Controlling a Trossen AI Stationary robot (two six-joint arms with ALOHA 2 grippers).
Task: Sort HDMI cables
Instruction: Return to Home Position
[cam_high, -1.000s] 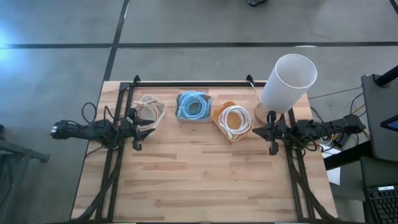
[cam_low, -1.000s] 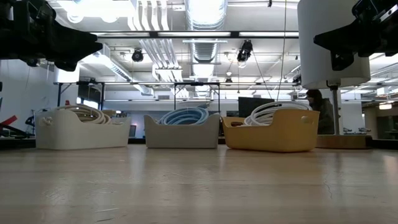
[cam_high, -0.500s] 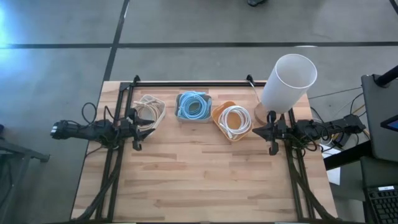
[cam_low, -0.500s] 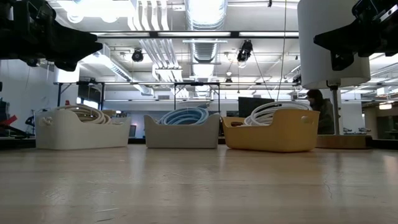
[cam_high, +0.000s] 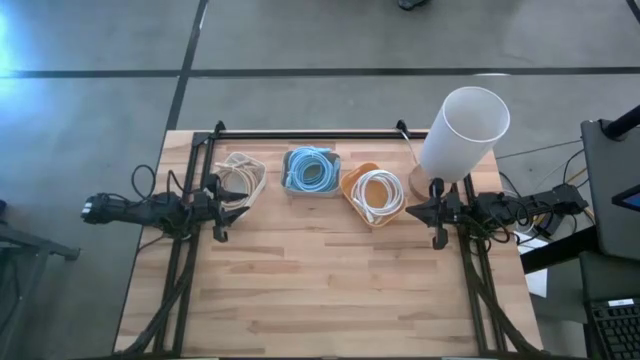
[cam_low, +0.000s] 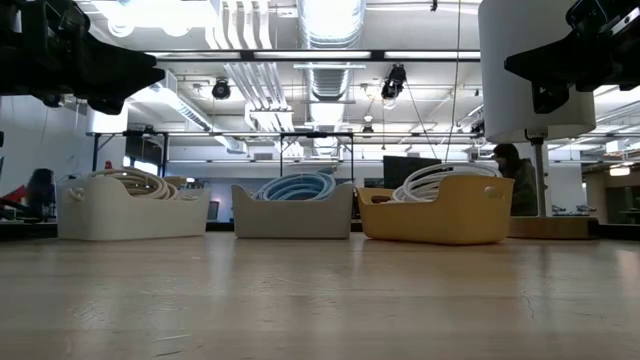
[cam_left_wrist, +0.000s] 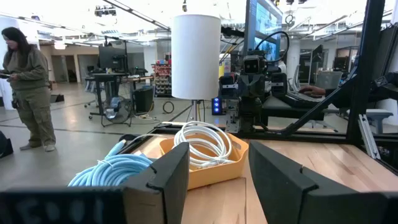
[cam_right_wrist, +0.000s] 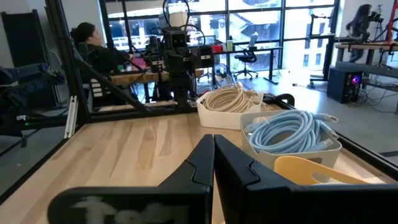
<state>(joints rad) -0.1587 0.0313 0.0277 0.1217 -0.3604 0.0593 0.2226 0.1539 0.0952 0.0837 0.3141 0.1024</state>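
Three baskets stand in a row at the table's far side. A white basket (cam_high: 240, 180) holds the beige coils (cam_right_wrist: 233, 96). A grey basket (cam_high: 312, 172) holds the light blue coils (cam_right_wrist: 289, 130). A yellow basket (cam_high: 372, 196) holds the white coils (cam_left_wrist: 202, 143). My left gripper (cam_high: 222, 210) hovers open above the table's left side, just near of the white basket; its fingers stand apart in the left wrist view (cam_left_wrist: 217, 180). My right gripper (cam_high: 412, 212) hovers shut at the table's right side, beside the yellow basket, fingertips together (cam_right_wrist: 214, 149). Neither holds a cable.
A tall white cylindrical lamp (cam_high: 462, 130) on a round wooden base stands at the far right corner, close behind my right gripper. A black frame rail (cam_high: 310, 133) runs along the far edge. Bare wooden tabletop (cam_high: 320, 290) fills the near half. People show in the room beyond.
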